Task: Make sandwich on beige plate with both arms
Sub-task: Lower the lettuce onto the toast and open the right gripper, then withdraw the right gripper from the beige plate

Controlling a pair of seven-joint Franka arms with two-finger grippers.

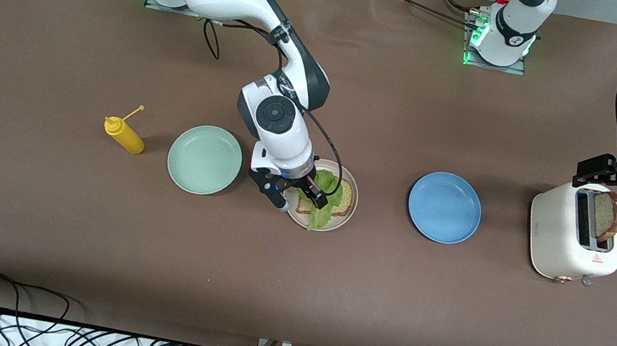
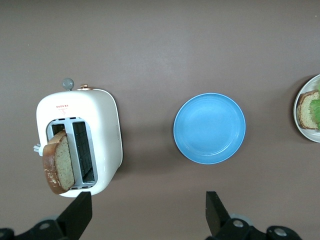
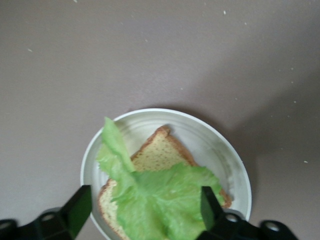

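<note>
The beige plate (image 1: 342, 220) (image 3: 210, 140) sits mid-table and holds one slice of speckled bread (image 1: 346, 199) (image 3: 160, 152). A ruffled green lettuce leaf (image 1: 323, 205) (image 3: 155, 200) is draped over that slice. Just over the plate, my right gripper (image 1: 298, 196) (image 3: 144, 205) is open, its fingers on either side of the lettuce and not closed on it. A second bread slice (image 1: 608, 215) (image 2: 59, 160) stands in a slot of the white toaster (image 1: 556, 249) (image 2: 105, 130). Beside the toaster and above the table, my left gripper (image 1: 596, 171) (image 2: 147, 210) is open and holds nothing.
A blue plate (image 1: 444, 207) (image 2: 209, 128) lies between the beige plate and the toaster. A mint-green plate (image 1: 204, 159) and a yellow squeeze bottle (image 1: 124, 134) are toward the right arm's end. Cables hang along the table's near edge.
</note>
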